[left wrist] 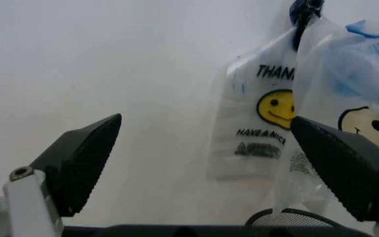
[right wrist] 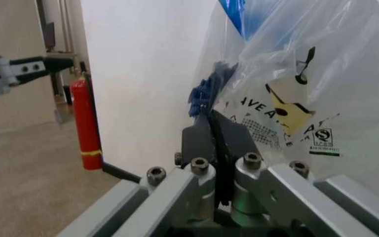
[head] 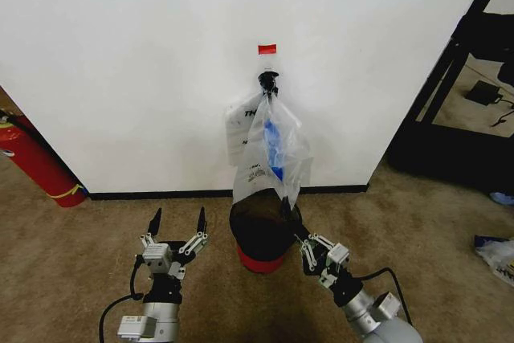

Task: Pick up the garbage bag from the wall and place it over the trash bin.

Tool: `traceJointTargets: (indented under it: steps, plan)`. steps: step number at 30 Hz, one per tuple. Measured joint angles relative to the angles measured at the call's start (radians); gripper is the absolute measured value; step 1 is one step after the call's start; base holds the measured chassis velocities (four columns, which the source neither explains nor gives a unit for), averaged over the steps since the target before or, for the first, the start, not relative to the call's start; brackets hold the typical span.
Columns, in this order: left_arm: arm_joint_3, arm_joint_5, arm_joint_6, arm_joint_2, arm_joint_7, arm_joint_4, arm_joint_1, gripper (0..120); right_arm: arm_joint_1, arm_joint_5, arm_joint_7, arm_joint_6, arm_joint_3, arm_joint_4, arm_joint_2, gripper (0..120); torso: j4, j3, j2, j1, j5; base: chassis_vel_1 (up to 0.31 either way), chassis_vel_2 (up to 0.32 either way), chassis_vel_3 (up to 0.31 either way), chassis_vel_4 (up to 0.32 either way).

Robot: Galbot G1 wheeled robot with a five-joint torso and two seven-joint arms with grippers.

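Observation:
The garbage bag [head: 269, 146] hangs from a small black hook [head: 267, 79] on the white wall [head: 144, 62], under a red tape strip [head: 267, 49]. It is translucent with a yellow smiley [left wrist: 275, 106] and a patch of blue. Directly below stands the black trash bin [head: 261, 226] on its red base. My right gripper [head: 287, 208] reaches up beside the bin, shut on the bag's lower corner; its pads [right wrist: 203, 138] press together with the bag [right wrist: 295, 84] rising above them. To the left of the bin, my left gripper [head: 178, 221] is open and points at the wall, holding nothing.
A red fire extinguisher [head: 36, 162] leans against the wall at the far left. A black rack [head: 458, 78] stands past the wall's right corner, with loose items [head: 498, 255] on the carpet near it. A black baseboard [head: 161, 194] runs along the wall's foot.

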Motion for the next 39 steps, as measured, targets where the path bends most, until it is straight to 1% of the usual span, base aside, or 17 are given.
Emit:
traceJointTargets:
  steps: [7, 14, 20, 26, 29, 30, 31, 32, 34, 35, 38, 39]
  plan:
    - [0.001, -0.003, 0.000, -0.001, 0.000, 0.006, -0.004, 100, -0.034, -0.074, -0.017, 0.067, 0.023, -0.013, 0.016, 0, 0.0000, 0.000, 0.000, 0.000, -0.0001, 0.000, 0.000, 0.000, 0.000]
    - [0.001, -0.003, -0.001, 0.001, 0.000, 0.006, -0.001, 100, -0.049, -0.091, -0.022, 0.094, 0.027, -0.020, 0.026, 0, 0.0000, 0.000, 0.000, 0.000, 0.0000, 0.000, 0.000, 0.000, 0.000]
    - [0.007, -0.003, 0.000, 0.003, 0.000, 0.006, -0.004, 100, -0.048, -0.083, -0.004, 0.088, 0.027, -0.017, 0.026, 0, 0.0000, 0.000, 0.000, 0.000, 0.0000, 0.000, 0.000, 0.000, 0.000]
    - [0.013, -0.003, 0.006, 0.010, 0.000, 0.006, -0.011, 100, -0.018, -0.057, 0.065, 0.029, 0.016, 0.007, 0.017, 0, 0.0000, 0.000, 0.000, 0.000, 0.0000, 0.000, 0.000, 0.000, 0.000]
    - [0.013, -0.007, 0.011, 0.021, 0.000, 0.008, -0.020, 100, 0.006, -0.060, 0.100, 0.009, 0.016, 0.013, 0.005, 13, 0.0001, 0.000, 0.000, 0.000, 0.0001, 0.000, 0.000, 0.000, 0.000]
    - [0.013, -0.010, 0.014, 0.024, 0.000, 0.010, -0.025, 100, 0.013, -0.063, 0.118, -0.002, 0.015, 0.018, 0.000, 16, 0.0000, 0.000, 0.000, 0.000, 0.0000, 0.000, 0.000, 0.000, 0.000]
    - [0.013, -0.010, 0.014, 0.024, 0.000, 0.010, -0.025, 100, 0.013, -0.063, 0.118, -0.002, 0.015, 0.018, 0.000, 16, 0.0000, 0.000, 0.000, 0.000, 0.0000, 0.000, 0.000, 0.000, 0.000]
    - [0.013, -0.013, 0.017, 0.027, 0.000, 0.012, -0.031, 100, 0.020, -0.066, 0.141, -0.018, 0.010, 0.027, -0.007, 22, -0.0001, 0.000, 0.000, 0.000, 0.0000, 0.000, 0.000, 0.000, 0.000]
    - [0.013, -0.018, 0.023, 0.030, -0.001, 0.013, -0.040, 100, 0.040, -0.069, 0.190, -0.067, -0.004, 0.054, -0.026, 28, -0.0002, 0.000, 0.000, 0.000, 0.0001, 0.000, 0.000, 0.000, 0.000]
    - [0.014, -0.019, 0.025, 0.029, -0.001, 0.014, -0.044, 100, 0.057, -0.068, 0.219, -0.097, -0.013, 0.072, -0.042, 34, -0.0002, 0.000, 0.000, 0.000, 0.0000, 0.000, 0.000, 0.000, 0.000]
    - [0.018, -0.020, 0.031, 0.021, -0.008, 0.014, -0.044, 100, 0.130, -0.056, 0.322, -0.207, -0.055, 0.131, -0.107, 46, 0.0001, 0.000, 0.000, 0.000, 0.0001, 0.000, 0.000, 0.000, 0.000]
    - [0.018, -0.020, 0.031, 0.021, -0.008, 0.014, -0.044, 100, 0.130, -0.056, 0.322, -0.207, -0.055, 0.131, -0.107, 46, 0.0001, 0.000, 0.000, 0.000, 0.0001, 0.000, 0.000, 0.000, 0.000]
